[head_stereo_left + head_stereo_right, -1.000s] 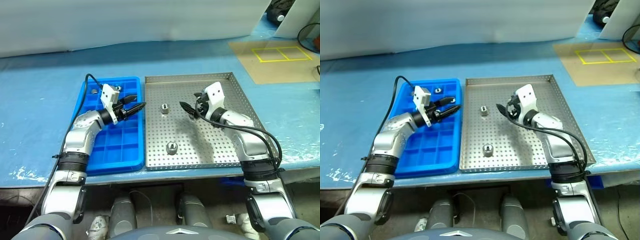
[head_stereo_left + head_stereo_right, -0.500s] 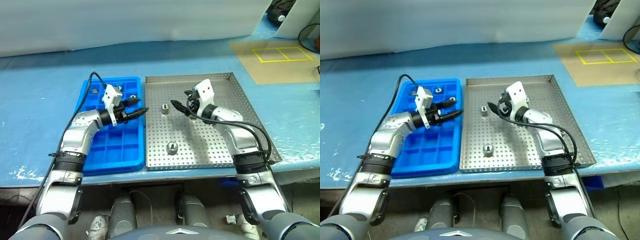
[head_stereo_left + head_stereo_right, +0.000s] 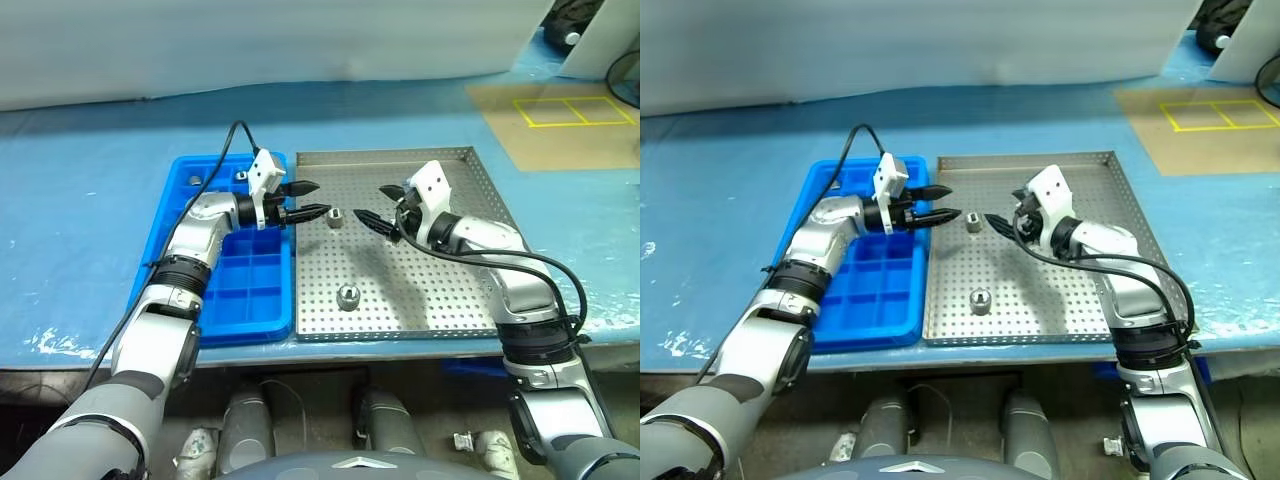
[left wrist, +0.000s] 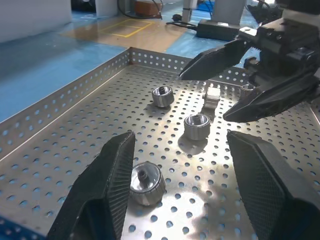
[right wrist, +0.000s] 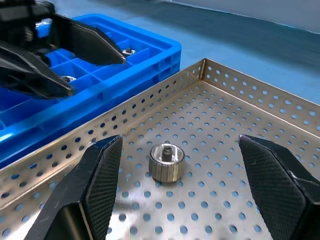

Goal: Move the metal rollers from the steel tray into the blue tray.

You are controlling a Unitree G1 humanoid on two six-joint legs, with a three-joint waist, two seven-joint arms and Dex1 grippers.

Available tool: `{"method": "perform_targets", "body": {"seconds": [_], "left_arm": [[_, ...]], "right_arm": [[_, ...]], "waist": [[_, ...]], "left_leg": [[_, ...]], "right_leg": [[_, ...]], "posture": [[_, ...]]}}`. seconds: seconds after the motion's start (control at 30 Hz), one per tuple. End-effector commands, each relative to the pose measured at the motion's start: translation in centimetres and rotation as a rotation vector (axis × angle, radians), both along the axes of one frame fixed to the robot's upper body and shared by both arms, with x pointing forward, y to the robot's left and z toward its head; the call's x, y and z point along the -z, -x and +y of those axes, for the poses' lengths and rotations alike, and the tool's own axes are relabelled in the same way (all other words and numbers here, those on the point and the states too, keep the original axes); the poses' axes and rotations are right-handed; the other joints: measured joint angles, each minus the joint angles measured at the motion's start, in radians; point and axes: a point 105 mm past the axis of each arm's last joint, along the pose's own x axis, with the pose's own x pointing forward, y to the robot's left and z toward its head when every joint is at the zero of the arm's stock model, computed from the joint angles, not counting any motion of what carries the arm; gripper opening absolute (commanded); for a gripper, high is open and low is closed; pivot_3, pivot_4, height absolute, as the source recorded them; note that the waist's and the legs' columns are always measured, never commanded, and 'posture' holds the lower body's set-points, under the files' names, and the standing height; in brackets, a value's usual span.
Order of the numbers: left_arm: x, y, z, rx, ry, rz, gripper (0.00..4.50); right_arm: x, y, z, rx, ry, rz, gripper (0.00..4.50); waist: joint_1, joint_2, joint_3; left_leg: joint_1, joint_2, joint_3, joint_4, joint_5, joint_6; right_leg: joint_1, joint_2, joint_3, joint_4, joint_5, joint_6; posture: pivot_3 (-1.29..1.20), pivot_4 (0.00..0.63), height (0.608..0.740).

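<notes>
The steel tray (image 3: 470, 300) lies right of the blue tray (image 3: 225, 290). One of the metal rollers (image 3: 335, 216) stands near the steel tray's left rim, and another (image 3: 347, 295) sits closer to the front. My left gripper (image 3: 322, 198) is open and empty, reaching level over that rim just left of the far roller (image 4: 146, 176). My right gripper (image 3: 371, 203) is open and empty too, facing it from the roller's (image 5: 166, 162) other side. Further rollers (image 4: 196, 126) lie beyond. A roller (image 5: 129, 51) rests in a blue tray compartment.
The trays sit side by side on a blue table cover (image 3: 90, 200). A brown mat with yellow tape squares (image 3: 560, 108) lies at the back right. The steel tray's low perforated rim (image 5: 150, 100) stands between the two trays.
My left gripper has swung right, from over the blue tray to the steel tray's left edge beside the roller. My right gripper has drawn back slightly, still open.
</notes>
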Motion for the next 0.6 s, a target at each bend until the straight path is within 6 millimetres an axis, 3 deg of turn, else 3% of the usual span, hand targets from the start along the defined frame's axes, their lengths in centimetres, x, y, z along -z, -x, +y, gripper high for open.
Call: {"method": "perform_targets", "body": {"seconds": [0.03,0.17,0.37,0.6], "left_arm": [[0.1,-0.9,-0.9,-0.009,-0.056,-0.054,3.09],[1.3,-1.3,-1.9,-0.006,-0.139,-0.066,3.09],[1.5,-1.5,-4.0,0.012,-0.193,-0.074,3.09],[1.2,-2.5,-3.0,-0.068,-0.203,-0.071,3.09]], "right_arm": [[-1.6,1.0,-1.0,0.042,-0.019,-0.054,3.83],[-1.7,2.0,-1.6,0.078,-0.021,-0.056,3.83],[-2.6,3.5,-2.6,0.123,-0.038,-0.068,3.83],[-2.7,3.9,-2.0,0.116,-0.037,-0.068,3.83]], "waist": [[-0.009,0.0,0.0],[-0.026,-0.001,0.0],[-0.048,-0.001,0.0],[-0.071,-0.002,0.0]], "left_leg": [[0.0,0.0,0.0,0.0,0.0,0.0],[0.001,0.0,0.002,0.001,0.0,0.0],[0.001,-0.001,0.004,0.002,-0.001,0.002],[0.002,-0.001,0.006,0.002,-0.002,0.004]], "right_leg": [[0.0,0.0,0.0,0.0,0.0,0.0],[0.0,0.0,0.002,-0.001,0.001,0.003],[0.0,0.0,0.003,-0.001,0.002,0.003],[0.0,0.0,0.005,-0.002,0.002,0.003]], "posture": [[-0.44,0.15,0.74],[-0.51,0.15,0.74],[-0.59,0.15,0.74],[-0.6,0.15,0.74]]}}
